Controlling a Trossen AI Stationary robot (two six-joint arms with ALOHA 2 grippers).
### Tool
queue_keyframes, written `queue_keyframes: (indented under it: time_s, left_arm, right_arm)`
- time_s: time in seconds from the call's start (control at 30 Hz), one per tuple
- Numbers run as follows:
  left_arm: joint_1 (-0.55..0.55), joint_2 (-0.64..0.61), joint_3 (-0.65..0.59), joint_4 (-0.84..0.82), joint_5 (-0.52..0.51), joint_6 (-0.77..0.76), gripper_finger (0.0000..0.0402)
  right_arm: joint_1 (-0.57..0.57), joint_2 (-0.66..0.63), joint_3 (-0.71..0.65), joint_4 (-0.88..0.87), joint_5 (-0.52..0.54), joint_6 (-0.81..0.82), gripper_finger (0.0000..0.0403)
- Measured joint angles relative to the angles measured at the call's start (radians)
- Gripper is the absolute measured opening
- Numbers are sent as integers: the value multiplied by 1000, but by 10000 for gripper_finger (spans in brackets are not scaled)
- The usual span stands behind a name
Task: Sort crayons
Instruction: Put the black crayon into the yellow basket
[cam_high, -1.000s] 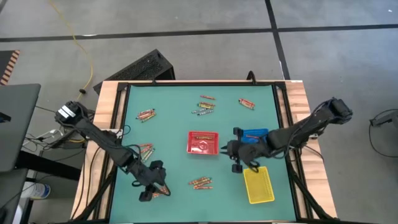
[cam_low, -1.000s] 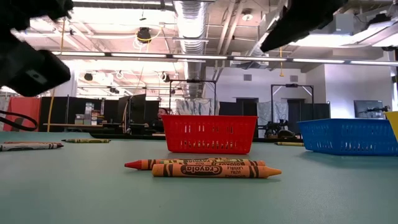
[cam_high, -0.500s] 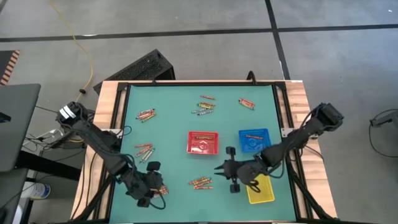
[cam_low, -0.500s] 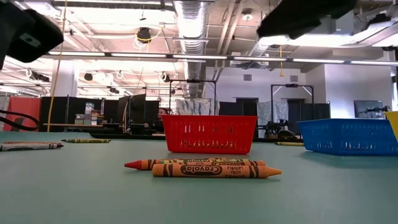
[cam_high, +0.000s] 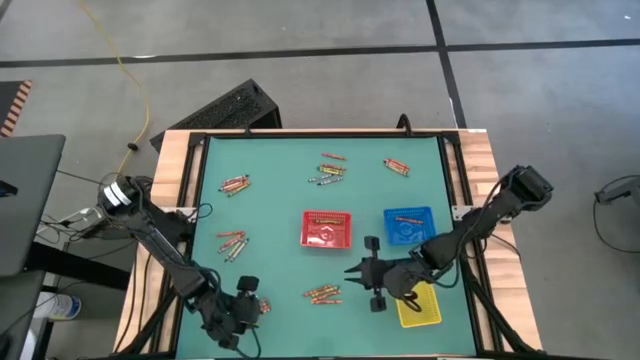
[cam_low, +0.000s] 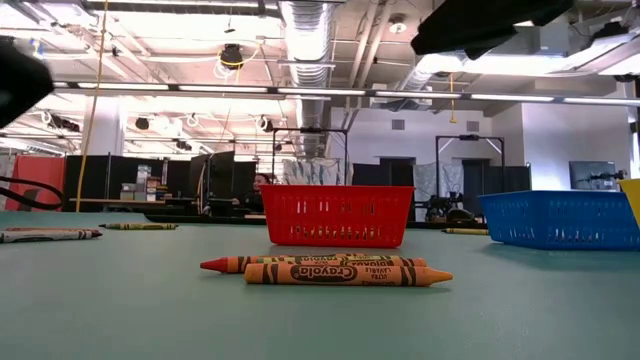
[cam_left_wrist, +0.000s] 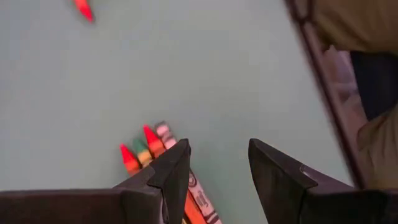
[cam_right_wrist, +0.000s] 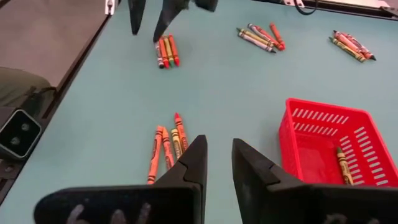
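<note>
Crayons lie in small groups on the green table. One group (cam_high: 262, 305) lies at the near left, and my left gripper (cam_high: 250, 300) hangs open right by it. In the left wrist view one finger (cam_left_wrist: 174, 171) stands over these crayons (cam_left_wrist: 144, 144), and the gap between the fingers is empty. Another group (cam_high: 322, 293) lies near the front middle. My right gripper (cam_high: 362, 272) hovers open just to its right, above the table. In the right wrist view those crayons (cam_right_wrist: 166, 144) lie beside its fingers. My left gripper comes slanting down at the near-left crayons, and one finger covers their bodies (cam_left_wrist: 198, 198). I cannot tell whether it touches them. Nothing sits between its two fingers.
A red tray (cam_high: 326, 228) with a crayon inside (cam_right_wrist: 342, 163), a blue tray (cam_high: 408, 224) and a yellow tray (cam_high: 416, 300) stand right of centre. More crayon groups lie at the far side (cam_high: 328, 172), (cam_high: 397, 166) and at the left (cam_high: 234, 184), (cam_high: 233, 243).
My left gripper has swung toward the table's near edge and sunk a little, rolling as it went, and stays open. My right gripper first went toward the near edge, away from the trays, and then held still.
</note>
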Motion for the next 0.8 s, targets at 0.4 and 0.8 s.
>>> queue_keyframes:
  time_s: [0.4, 0.8]
  left_arm:
    - [-13, 39, 0, -4, -26, -27, 153]
    - [-27, 38, -1, -45, -26, -78, 153]
  right_arm:
    - [-5, 0, 0, -1, -3, 1, 67]
    - [-2, 0, 0, -1, -4, 2, 67]
